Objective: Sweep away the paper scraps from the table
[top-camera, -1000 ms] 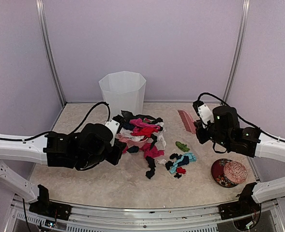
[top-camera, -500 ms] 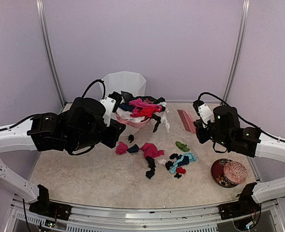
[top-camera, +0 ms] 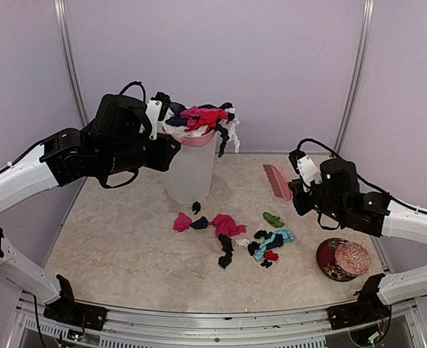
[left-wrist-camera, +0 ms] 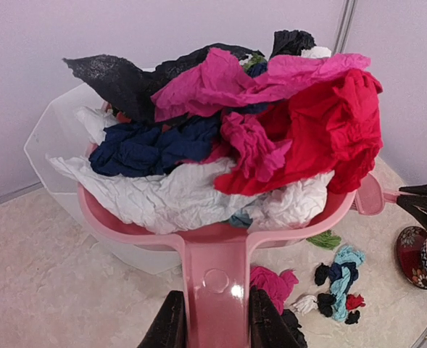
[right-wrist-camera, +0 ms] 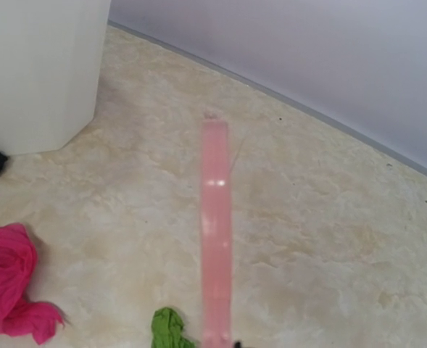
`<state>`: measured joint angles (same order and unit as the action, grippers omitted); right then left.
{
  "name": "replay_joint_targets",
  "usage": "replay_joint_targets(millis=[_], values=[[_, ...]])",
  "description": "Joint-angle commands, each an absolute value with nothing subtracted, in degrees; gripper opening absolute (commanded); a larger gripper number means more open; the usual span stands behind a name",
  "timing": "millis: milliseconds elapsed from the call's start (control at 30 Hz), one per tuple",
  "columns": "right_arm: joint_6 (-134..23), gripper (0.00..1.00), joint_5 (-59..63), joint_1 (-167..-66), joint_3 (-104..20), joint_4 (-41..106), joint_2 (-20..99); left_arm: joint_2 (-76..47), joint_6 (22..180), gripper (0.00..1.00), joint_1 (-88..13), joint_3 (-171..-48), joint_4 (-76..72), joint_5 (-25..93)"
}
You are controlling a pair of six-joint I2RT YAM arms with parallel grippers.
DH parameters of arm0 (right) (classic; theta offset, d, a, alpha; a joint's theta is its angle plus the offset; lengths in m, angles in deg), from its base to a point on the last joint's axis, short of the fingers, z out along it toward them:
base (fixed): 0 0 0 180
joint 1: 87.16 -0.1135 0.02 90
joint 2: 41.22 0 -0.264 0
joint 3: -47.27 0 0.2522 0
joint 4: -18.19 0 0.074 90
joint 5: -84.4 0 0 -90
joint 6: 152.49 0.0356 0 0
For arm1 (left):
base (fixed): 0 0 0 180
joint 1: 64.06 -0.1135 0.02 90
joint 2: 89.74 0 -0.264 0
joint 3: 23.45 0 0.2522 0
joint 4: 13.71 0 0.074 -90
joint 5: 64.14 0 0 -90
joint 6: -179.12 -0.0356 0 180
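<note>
My left gripper (top-camera: pixel 170 147) is shut on the handle of the pink dustpan (top-camera: pixel 201 138) and holds it over the white bin (top-camera: pixel 191 174). The pan is heaped with paper scraps (top-camera: pixel 204 117) in magenta, red, white, navy and black. In the left wrist view my fingers (left-wrist-camera: pixel 171 328) clamp the handle (left-wrist-camera: pixel 217 283) below the heap (left-wrist-camera: pixel 256 138). Loose scraps (top-camera: pixel 226 226) lie on the table (top-camera: pixel 119 246) in front of the bin, more to the right (top-camera: pixel 272 243). My right gripper (top-camera: pixel 296 191) is shut on a pink brush (top-camera: pixel 277 180), seen in the right wrist view (right-wrist-camera: pixel 215 217).
A round red patterned dish (top-camera: pixel 342 259) sits at the front right. The bin (right-wrist-camera: pixel 39 65) stands left of the brush, with a green scrap (right-wrist-camera: pixel 166 326) and a magenta scrap (right-wrist-camera: pixel 6 283) on the table nearby. Lilac walls ring the table.
My left arm has lifted the loaded dustpan from the table up over the bin. A few scraps stayed on the table where the pan was. The right arm has not moved.
</note>
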<state>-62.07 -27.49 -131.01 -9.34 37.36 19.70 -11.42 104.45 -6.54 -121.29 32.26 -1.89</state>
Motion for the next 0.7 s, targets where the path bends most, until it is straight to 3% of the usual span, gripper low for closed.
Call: replay_joint_targets(millis=[0, 667], values=[[-60.7, 0.0, -27.1, -130.4, -8.3, 34.7, 18.6, -8.6, 102.5, 0.0, -10.0, -127.1, 32.6, 2.1], [-60.4, 0.0, -26.5, -130.4, -7.8, 34.2, 19.2, 1.9, 98.5, 0.0, -19.3, -140.7, 38.7, -8.0]])
